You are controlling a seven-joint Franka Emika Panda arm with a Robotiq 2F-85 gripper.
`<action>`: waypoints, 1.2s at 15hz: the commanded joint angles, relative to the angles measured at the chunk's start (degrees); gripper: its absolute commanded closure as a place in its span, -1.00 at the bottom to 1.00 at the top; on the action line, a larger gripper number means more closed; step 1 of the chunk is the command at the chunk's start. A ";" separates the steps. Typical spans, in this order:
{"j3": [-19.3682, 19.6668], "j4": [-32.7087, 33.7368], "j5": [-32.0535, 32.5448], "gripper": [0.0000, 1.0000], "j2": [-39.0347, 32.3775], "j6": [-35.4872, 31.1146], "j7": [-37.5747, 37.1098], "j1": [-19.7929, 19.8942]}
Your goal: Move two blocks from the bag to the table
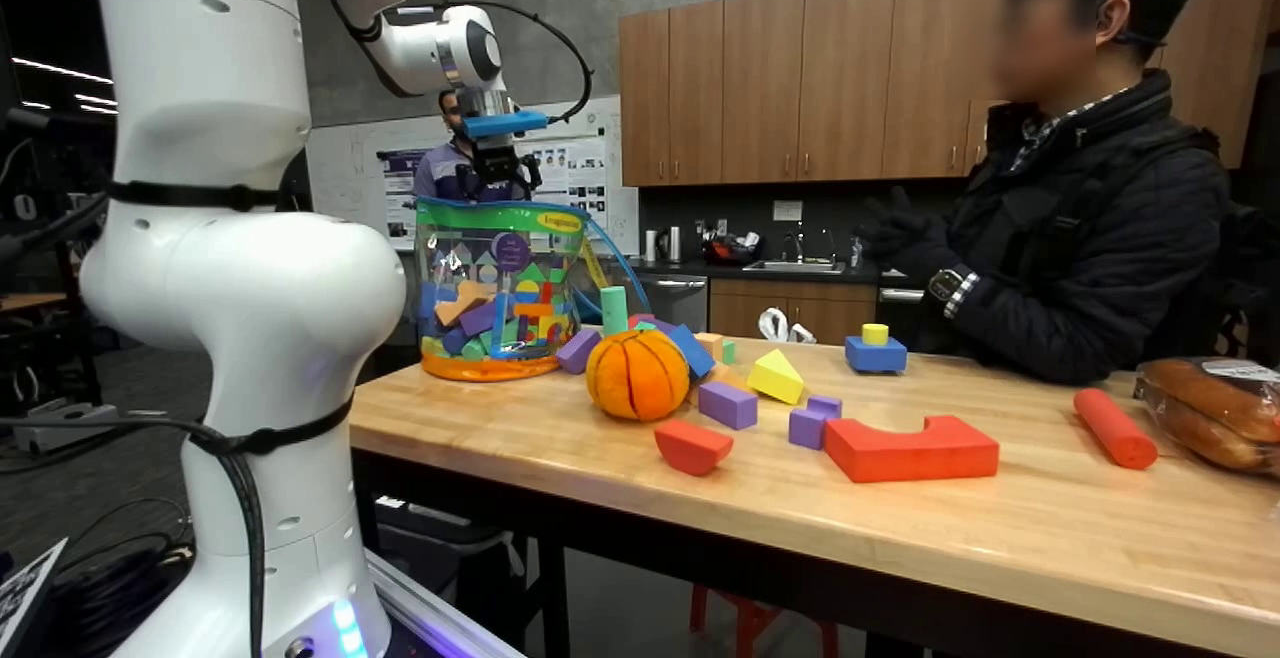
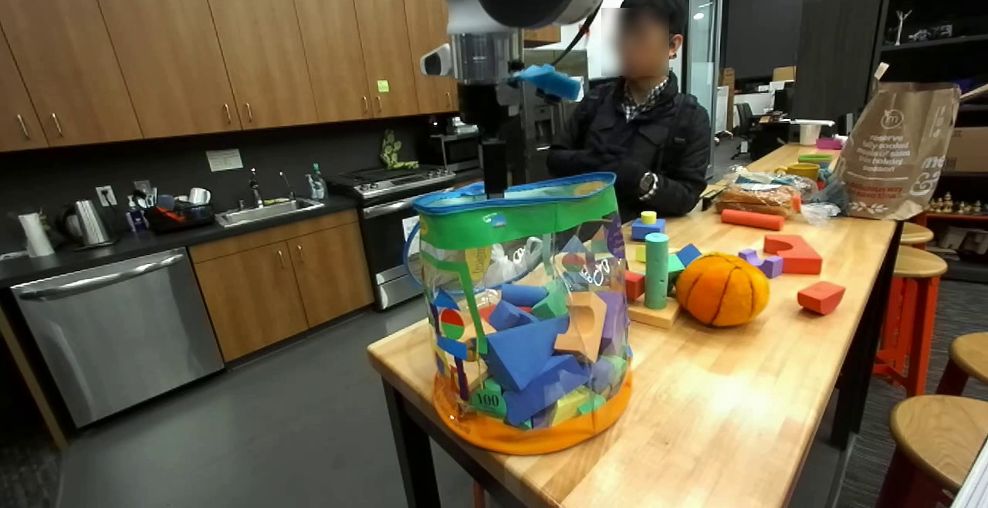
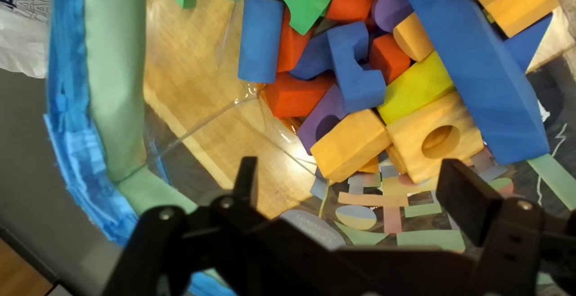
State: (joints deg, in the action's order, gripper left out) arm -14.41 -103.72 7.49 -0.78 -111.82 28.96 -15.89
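Because the bag looks limp, its blue rim, curving from nine o'clock toward seven in the wrist view, is the first hazard: the end effector, fingers spread wide with nothing between them, could snag it when lowered and drag the lot. Both exterior views put it over the bag's mouth, tips about level with the rim. Framed in its gap is mostly clear wall, so a straight plunge would probably pinch plastic only. Just short of twelve o'clock, a blue cylinder sits at the margin of the blocks inside; its round side may roll out of an off-centre squeeze. Near three o'clock an orange block looks the easier pick, though printed shapes on the wall toward half past four might mislead the aim. A long blue block at two o'clock slants across its neighbours and could jam anything pulled from below.

In an exterior view, the bag stands at nine o'clock, near the end of the bench, where a hard tug might topple it. Rightward, an orange ball at six, a purple block at five and a red arch at four crowd the likely set-down area: a block let go too high could strike them.
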 commanded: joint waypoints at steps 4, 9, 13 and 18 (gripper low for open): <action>-0.26 8.08 2.54 -1.00 -5.11 9.96 4.82 0.70; -0.35 7.85 2.17 -1.00 -4.60 10.10 3.67 0.93; -0.27 7.40 0.85 -1.00 -4.70 8.41 4.00 1.22; 0.06 8.13 0.30 -1.00 -9.44 5.42 3.50 1.69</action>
State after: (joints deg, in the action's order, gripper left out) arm -14.41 -96.24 8.04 -7.47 -105.00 32.72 -14.76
